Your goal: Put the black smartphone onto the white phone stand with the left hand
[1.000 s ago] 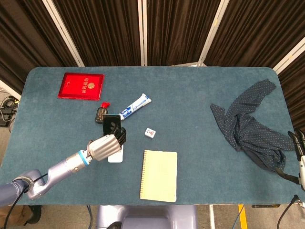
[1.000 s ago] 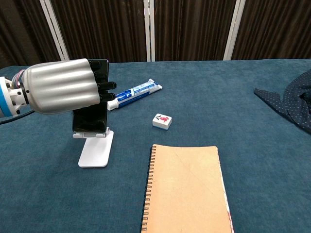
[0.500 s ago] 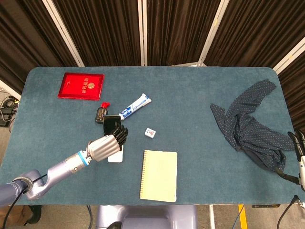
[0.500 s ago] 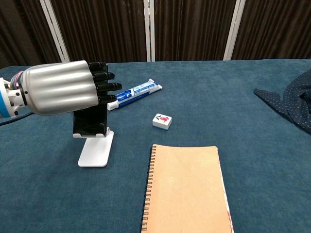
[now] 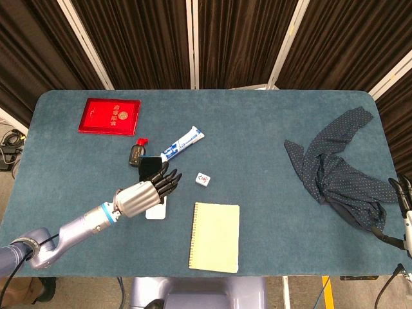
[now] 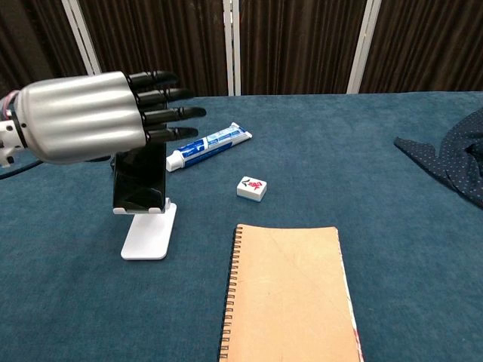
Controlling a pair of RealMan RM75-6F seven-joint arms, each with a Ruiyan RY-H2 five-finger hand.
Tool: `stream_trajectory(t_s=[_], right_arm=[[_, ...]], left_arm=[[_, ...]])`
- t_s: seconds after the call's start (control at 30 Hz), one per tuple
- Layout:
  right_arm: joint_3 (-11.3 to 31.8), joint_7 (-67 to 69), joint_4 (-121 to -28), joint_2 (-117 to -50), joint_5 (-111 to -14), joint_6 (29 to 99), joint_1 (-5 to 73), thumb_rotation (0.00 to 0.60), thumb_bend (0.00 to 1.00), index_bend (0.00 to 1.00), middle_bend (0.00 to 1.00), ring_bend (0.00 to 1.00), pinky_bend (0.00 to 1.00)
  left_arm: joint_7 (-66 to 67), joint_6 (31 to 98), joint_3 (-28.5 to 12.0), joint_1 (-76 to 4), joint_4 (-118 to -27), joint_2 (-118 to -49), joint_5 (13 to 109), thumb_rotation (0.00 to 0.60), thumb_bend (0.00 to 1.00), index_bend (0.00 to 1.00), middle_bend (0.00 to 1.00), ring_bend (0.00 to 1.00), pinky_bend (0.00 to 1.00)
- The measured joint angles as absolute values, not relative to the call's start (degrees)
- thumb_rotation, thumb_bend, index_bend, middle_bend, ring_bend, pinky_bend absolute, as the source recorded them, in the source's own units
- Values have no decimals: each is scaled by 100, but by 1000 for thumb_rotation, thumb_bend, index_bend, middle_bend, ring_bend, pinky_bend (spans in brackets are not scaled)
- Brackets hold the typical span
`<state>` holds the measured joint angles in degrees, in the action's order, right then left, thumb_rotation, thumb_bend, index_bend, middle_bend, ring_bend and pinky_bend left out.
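The black smartphone [image 6: 139, 181] stands leaning on the white phone stand [image 6: 149, 235], its lower edge in the stand's lip. In the head view the smartphone [image 5: 150, 166] shows above the stand [image 5: 156, 212]. My left hand [image 6: 83, 117] hovers just above and in front of the phone with its fingers [image 6: 167, 113] stretched out straight, holding nothing; the left hand [image 5: 147, 195] covers part of the stand from overhead. Only a bit of my right hand [image 5: 405, 206] shows at the right edge, too little to tell how its fingers lie.
A toothpaste tube [image 6: 208, 145] and a small white tile [image 6: 251, 188] lie right of the stand. A yellow notebook [image 5: 215, 236] sits nearer the front edge. A red booklet [image 5: 110, 116], a small dark object [image 5: 135, 154] and a dark dotted cloth [image 5: 338, 168] also lie on the table.
My left hand has let go of the smartphone: its fingers uncurled and stretched out, and the hand lifted slightly. The phone stays on the stand.
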<state>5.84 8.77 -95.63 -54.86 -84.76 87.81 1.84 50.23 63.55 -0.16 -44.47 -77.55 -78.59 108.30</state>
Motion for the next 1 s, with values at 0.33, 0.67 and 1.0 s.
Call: stream_trajectory(t_s=[0.33, 0.67, 1.0], right_arm=[[564, 888, -9579, -5476, -8535, 8810, 173, 600, 0, 0, 0, 0, 0], [548, 725, -9606, -5514, -8570, 8804, 190, 600, 0, 0, 0, 0, 0], [547, 595, -9635, -5545, -8575, 8844, 181, 600, 0, 0, 0, 0, 0]], left_arm=[[3403, 7802, -436, -3549, -8530, -7279, 9712, 600, 0, 6, 0, 0, 0], [1959, 8619, -399, -1913, -9584, -6478, 8123, 600, 0, 0, 0, 0, 0], [918, 9384, -53, -821, -9801, -6397, 7888, 600, 0, 0, 0, 0, 0]])
